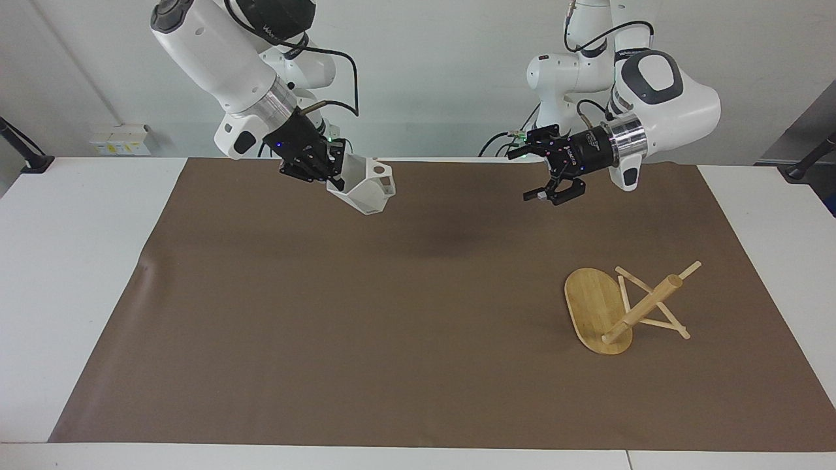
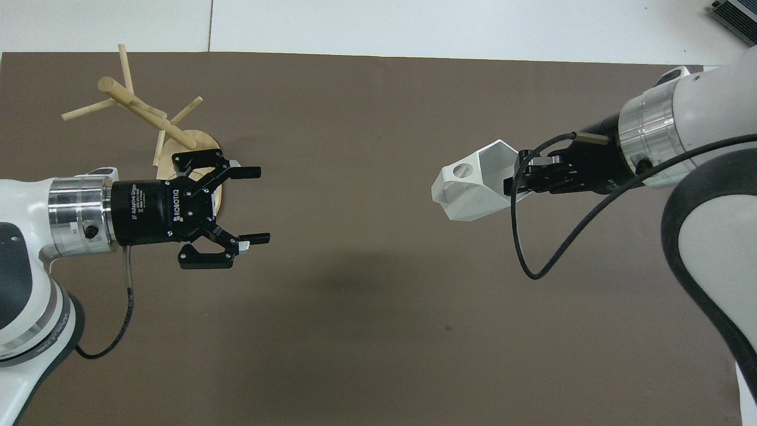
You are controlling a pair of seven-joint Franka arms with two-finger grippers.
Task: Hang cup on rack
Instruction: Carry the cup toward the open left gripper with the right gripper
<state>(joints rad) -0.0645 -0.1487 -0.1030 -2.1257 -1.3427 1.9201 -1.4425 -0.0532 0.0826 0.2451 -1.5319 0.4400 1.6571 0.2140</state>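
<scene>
Setting: white tabletop point(image 1: 72, 274) under a brown mat point(image 1: 366, 313), pale wall at the robots' end.
Right end effector point(image 1: 330, 175): clamped on the wall of the cup point(image 1: 366, 188) at its rim; raised over the mat near the robots' edge, short of the middle.
Cup: white, faceted, tilted, clear of the mat; pierced handle pointing toward the left arm's end, seen as a round hole in the overhead view point(image 2: 462, 171).
Left end effector point(image 1: 537, 176): fingers spread, empty, held level in the air, facing the cup across a wide gap.
Rack point(image 1: 627, 307): standing upright, oval base flat on the mat, post vertical, pegs up off the mat; at the left arm's end, farther from the robots than both end effectors.
Step in hand, judged: carrying the cup across, probably toward a handover.
Advice: keep the handle hole facing outward and unobstructed; close the empty fingers on the cup body before releasing; no need to right the rack, since its pegs are presented for hanging as it stands.
</scene>
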